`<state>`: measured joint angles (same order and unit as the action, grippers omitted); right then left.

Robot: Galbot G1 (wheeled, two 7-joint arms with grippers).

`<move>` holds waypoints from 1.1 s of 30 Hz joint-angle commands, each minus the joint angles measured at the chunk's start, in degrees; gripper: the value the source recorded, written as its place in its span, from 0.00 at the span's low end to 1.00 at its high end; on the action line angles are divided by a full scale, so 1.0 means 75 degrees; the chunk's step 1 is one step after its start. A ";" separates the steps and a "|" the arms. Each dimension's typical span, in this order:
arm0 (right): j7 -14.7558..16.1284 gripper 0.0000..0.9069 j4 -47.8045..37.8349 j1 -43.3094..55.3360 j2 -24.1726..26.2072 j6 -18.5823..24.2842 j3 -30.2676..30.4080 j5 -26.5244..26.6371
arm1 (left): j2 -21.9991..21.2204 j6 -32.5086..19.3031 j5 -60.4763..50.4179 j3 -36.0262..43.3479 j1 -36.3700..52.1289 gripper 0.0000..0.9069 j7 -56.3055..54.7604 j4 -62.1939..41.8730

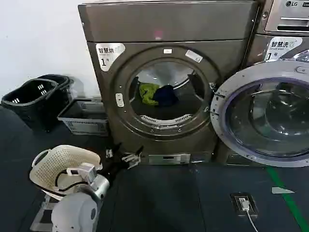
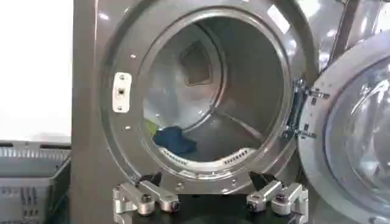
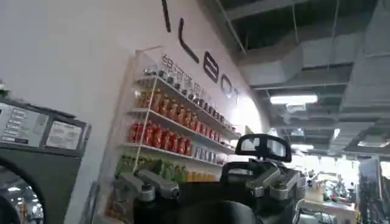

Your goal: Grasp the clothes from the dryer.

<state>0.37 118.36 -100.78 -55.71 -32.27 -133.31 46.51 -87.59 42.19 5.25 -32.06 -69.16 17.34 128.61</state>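
Inside dryer [image 1: 169, 38] drum, crumpled soft clothes [image 1: 157, 94] lie

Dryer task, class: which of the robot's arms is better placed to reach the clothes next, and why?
Left. Its tool is open, facing the dryer opening, clothes straight ahead; the right tool faces shelves.

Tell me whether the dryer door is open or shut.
Open. The dryer's glass door is swung aside, exposing the clothes in the drum.
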 commanded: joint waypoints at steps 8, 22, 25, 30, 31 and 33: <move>0.0118 1.00 0.0084 -0.0005 -0.0040 0.0262 0.0067 0.0332 | 0.0018 0.0329 -0.0340 -0.0019 -0.0008 1.00 0.0182 0.0047; 0.0009 1.00 -0.0188 0.0091 0.0054 0.0263 -0.0023 0.0165 | -0.0004 0.0348 -0.0350 -0.0028 0.0074 1.00 0.0289 0.0065; 0.0013 1.00 -0.0317 -0.0016 0.0139 0.0256 -0.0252 0.0045 | -0.0001 0.0349 -0.0352 -0.0031 0.0066 1.00 0.0299 0.0074; 0.0026 1.00 -0.0414 -0.0184 0.0195 0.0266 -0.0666 -0.0024 | -0.0064 0.0336 -0.0372 -0.0006 0.0069 1.00 0.0299 0.0041; 0.0028 1.00 -0.0425 -0.0196 0.0201 0.0271 -0.0711 -0.0032 | -0.0084 0.0332 -0.0379 0.0003 0.0083 1.00 0.0299 0.0030; 0.0021 1.00 -0.0447 -0.0225 0.0199 0.0271 -0.0788 -0.0026 | -0.0115 0.0341 -0.0394 0.0010 0.0086 1.00 0.0300 0.0046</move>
<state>0.55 115.71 -101.79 -54.44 -30.31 -136.58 46.87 -88.07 42.19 2.60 -32.10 -68.57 19.51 129.04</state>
